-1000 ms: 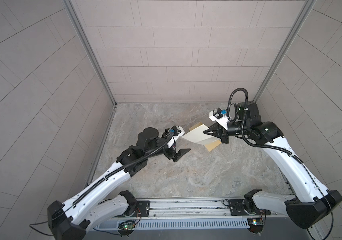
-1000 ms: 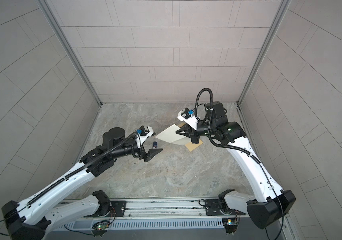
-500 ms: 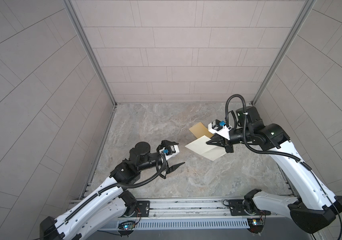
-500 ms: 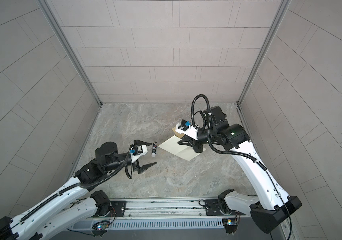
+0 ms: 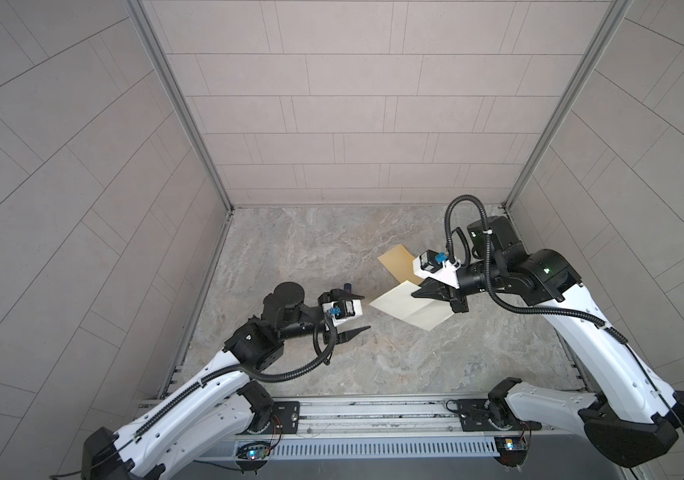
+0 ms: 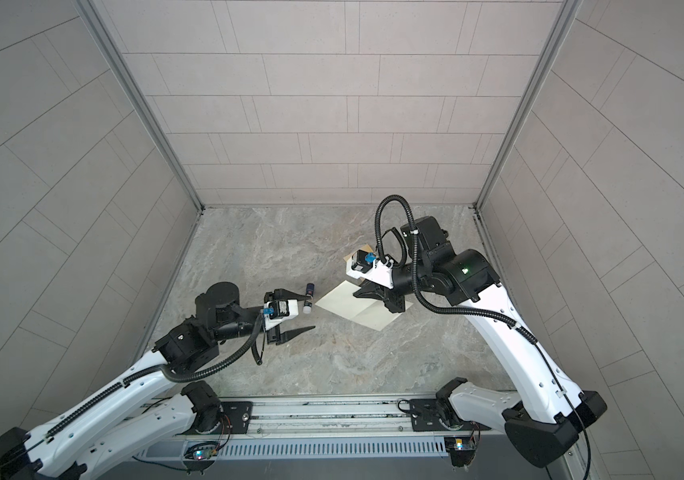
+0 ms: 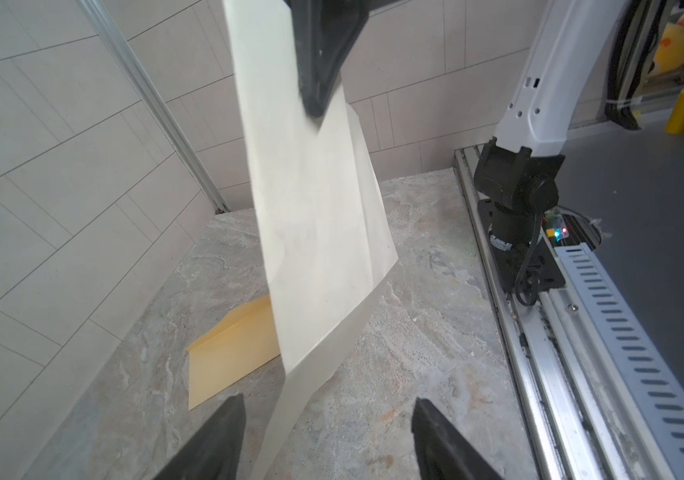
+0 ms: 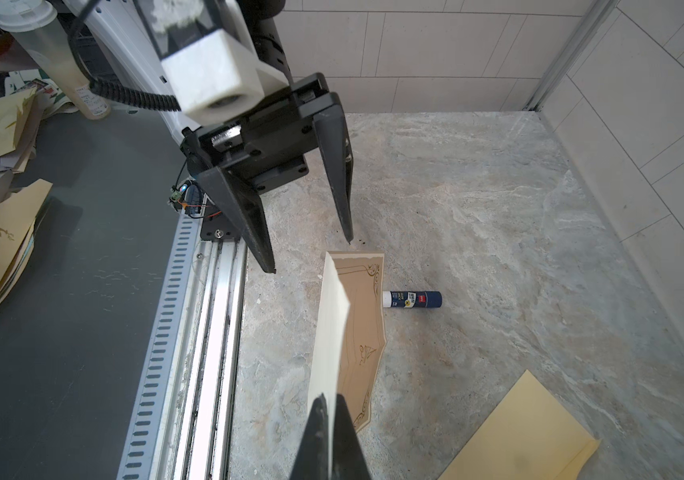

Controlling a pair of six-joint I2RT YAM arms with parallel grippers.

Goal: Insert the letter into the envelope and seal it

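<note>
Letter [image 8: 361, 324] between right jaws, seemingly aloft

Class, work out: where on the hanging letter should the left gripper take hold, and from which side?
Probably the free end of the letter, opposite the right gripper. Come in end-on toward that gripper, jaws astride the folded edge: the sheet hangs edge-on there, pointing into the open left gripper.
</note>
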